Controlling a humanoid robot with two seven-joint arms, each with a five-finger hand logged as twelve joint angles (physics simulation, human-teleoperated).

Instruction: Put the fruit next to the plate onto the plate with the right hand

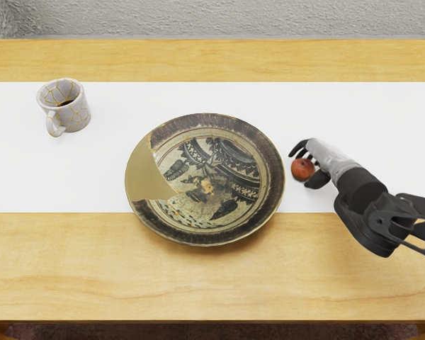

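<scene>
table (198,276): wooden | white runner (198,99): lies across it | plate (275,177): patterned, on the runner, middle | right hand (324,160): on the right, fingers curled around the fruit (302,168) | mug (65,106): far left, upright | fruit: small, red, on the runner just beside the plate's right rim, not on the plate

No text or number is showing; the round painted ceramic plate (205,180) left of the right hand (317,164) is carrying only figures.
</scene>
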